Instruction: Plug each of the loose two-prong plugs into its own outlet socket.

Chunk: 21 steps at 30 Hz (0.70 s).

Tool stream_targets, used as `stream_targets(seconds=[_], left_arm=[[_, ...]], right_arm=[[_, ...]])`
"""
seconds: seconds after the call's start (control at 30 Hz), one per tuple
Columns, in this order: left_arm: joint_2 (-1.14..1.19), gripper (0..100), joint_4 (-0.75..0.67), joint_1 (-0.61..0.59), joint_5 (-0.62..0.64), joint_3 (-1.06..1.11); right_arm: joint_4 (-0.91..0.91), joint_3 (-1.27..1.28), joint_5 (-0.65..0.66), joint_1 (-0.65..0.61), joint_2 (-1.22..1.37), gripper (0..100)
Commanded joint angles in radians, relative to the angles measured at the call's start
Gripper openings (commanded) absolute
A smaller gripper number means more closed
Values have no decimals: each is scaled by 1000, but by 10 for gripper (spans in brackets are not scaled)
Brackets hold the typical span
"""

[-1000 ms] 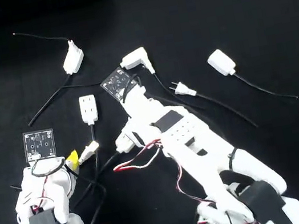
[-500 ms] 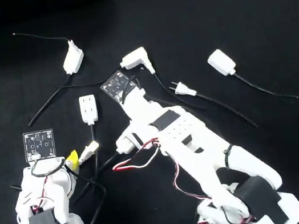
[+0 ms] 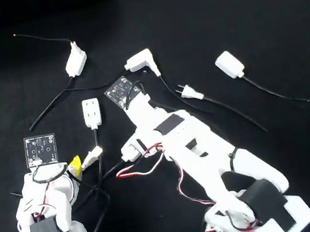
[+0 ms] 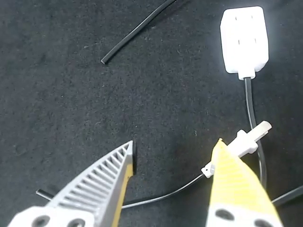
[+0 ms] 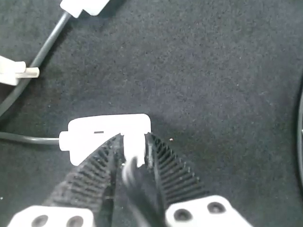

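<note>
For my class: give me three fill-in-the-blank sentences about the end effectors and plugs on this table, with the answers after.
1. The left end effector is ____, holding nothing.
2. The right end effector is ____ on a white two-prong plug.
3. A loose two-prong plug lies beside the left end effector's ____ finger.
Answers: open; shut; yellow.

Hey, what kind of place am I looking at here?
Probably a robotics lab bench: a left arm and right arm at a black-covered table, with an angled plug and outlet socket laid out.
</note>
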Motion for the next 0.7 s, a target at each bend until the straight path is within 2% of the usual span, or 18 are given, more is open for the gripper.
stream_targets(seconds=[0.0,0.23,0.4,0.67], left_arm=[[-8,264,9,-12,2,-2],[-8,264,9,-12,2,-2],[-8,264,9,-12,2,-2],[-8,264,9,-12,2,-1]], right_arm=[[78,-30,11,-26,70,12],[109,-74,12,-26,120,12],[110,-101,12,3,39,11],[224,-297,12,161,-162,12]])
